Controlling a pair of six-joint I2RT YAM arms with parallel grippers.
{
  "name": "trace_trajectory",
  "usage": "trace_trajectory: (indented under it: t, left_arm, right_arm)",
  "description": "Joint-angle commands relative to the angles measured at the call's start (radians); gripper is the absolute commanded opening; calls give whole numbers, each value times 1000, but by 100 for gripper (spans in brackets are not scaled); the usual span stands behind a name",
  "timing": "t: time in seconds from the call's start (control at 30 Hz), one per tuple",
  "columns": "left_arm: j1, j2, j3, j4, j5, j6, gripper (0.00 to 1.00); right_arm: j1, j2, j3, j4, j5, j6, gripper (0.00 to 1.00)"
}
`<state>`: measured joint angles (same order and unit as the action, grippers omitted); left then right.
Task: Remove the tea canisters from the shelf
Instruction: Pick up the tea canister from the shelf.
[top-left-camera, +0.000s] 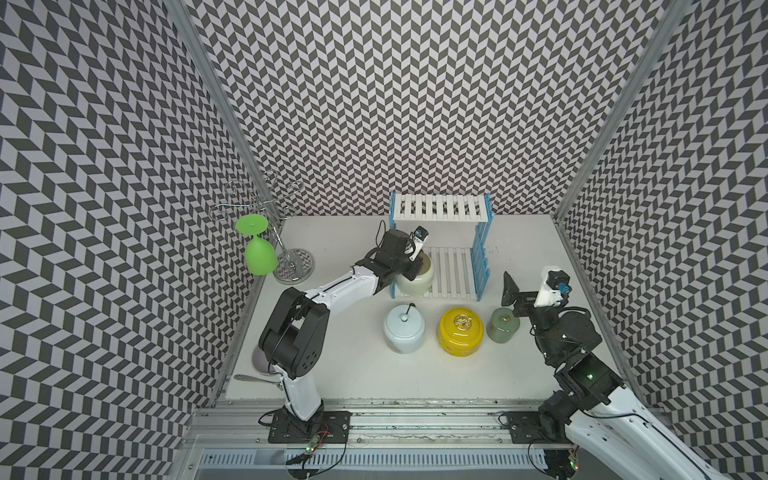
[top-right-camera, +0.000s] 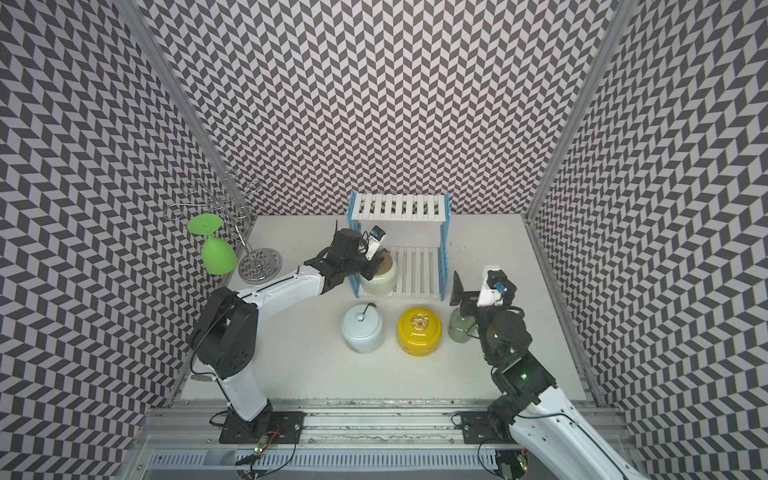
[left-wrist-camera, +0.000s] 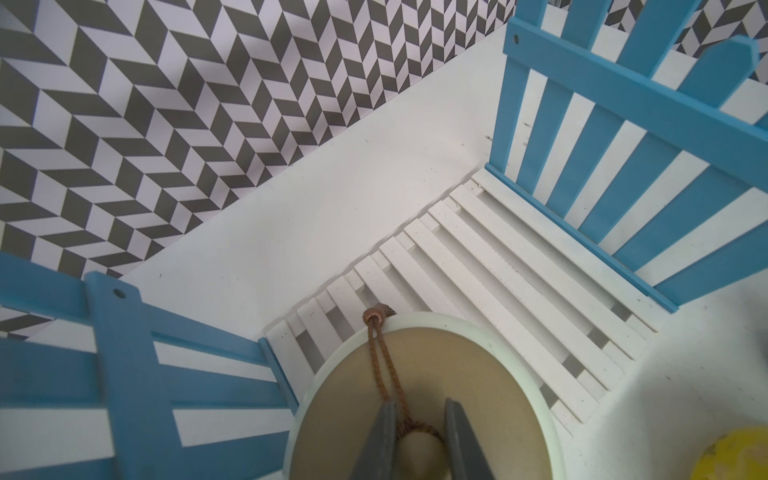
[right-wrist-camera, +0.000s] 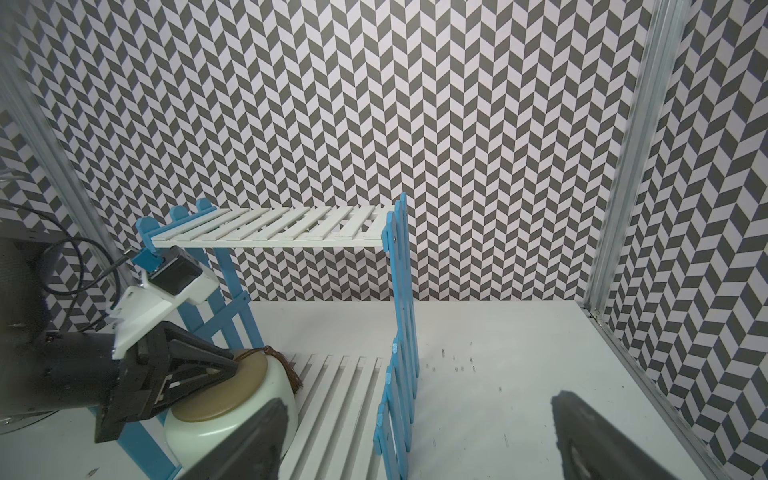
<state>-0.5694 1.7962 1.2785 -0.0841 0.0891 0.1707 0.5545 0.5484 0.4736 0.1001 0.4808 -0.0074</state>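
Observation:
The cream tea canister (top-left-camera: 415, 284) (top-right-camera: 380, 282) with its tan lid (left-wrist-camera: 457, 374) stands at the left end of the shelf's (top-left-camera: 440, 205) (top-right-camera: 399, 205) lower board (left-wrist-camera: 519, 257). My left gripper (top-left-camera: 417, 266) (left-wrist-camera: 419, 409) reaches in under the top board (right-wrist-camera: 270, 228) and is shut on the lid's corded knob. The pale blue (top-left-camera: 404, 328), yellow (top-left-camera: 460, 330) and sage-green (top-left-camera: 503, 326) canisters stand on the table in front of the shelf. To the shelf's right, just above the green canister, hangs my right gripper (top-left-camera: 513, 293) (right-wrist-camera: 419, 399), open and empty.
A chrome wire stand (top-left-camera: 291, 262) with a green goblet (top-left-camera: 259, 253) hanging upside down on it sits at the back left. A spoon (top-left-camera: 249, 378) lies behind the left arm's base. Patterned walls close in the table on three sides.

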Motion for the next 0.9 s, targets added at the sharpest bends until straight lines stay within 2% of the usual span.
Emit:
trace_trajectory:
  t: [0.0, 0.37, 0.87]
  left_arm:
    - [-4, -3, 38, -38, 0, 18, 0]
    - [-6, -71, 166, -77, 53, 57, 0]
    - [-4, -248, 236, -128, 197, 55, 0]
  right_arm:
    - [-7, -15, -9, 52, -6, 2, 100]
    - [-10, -8, -10, 34, 6, 5, 100]
    - [-16, -5, -13, 34, 7, 2, 100]
